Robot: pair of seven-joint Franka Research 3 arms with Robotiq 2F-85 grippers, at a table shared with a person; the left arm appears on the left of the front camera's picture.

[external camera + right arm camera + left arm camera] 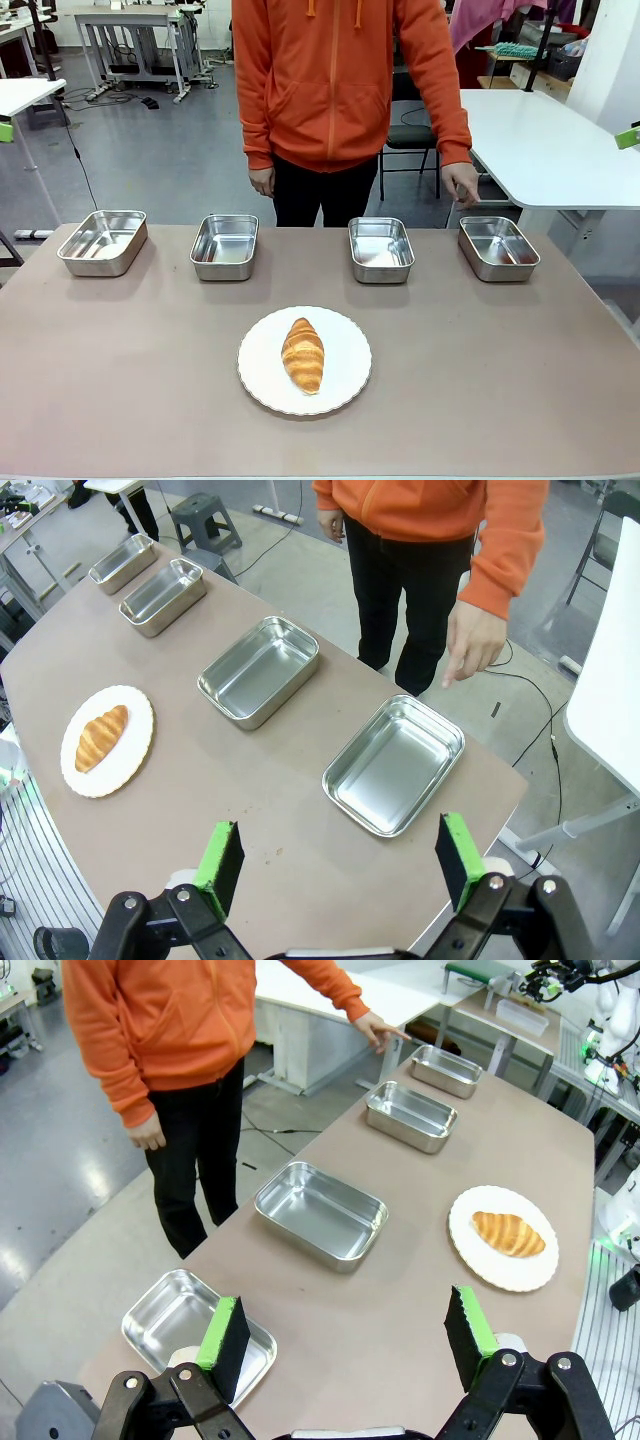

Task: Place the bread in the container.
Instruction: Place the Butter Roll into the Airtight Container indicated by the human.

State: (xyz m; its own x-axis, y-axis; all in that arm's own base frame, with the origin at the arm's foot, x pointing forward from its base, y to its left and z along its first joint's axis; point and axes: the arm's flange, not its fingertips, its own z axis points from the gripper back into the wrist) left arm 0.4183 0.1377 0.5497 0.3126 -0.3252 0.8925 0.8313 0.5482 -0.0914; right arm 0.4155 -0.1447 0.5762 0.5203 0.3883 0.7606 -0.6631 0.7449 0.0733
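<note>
Table — four trays, white plate

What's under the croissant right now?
The croissant lies on a round white plate, which sits on the table. The croissant covers the middle of the plate, so that patch can't be seen.
</note>
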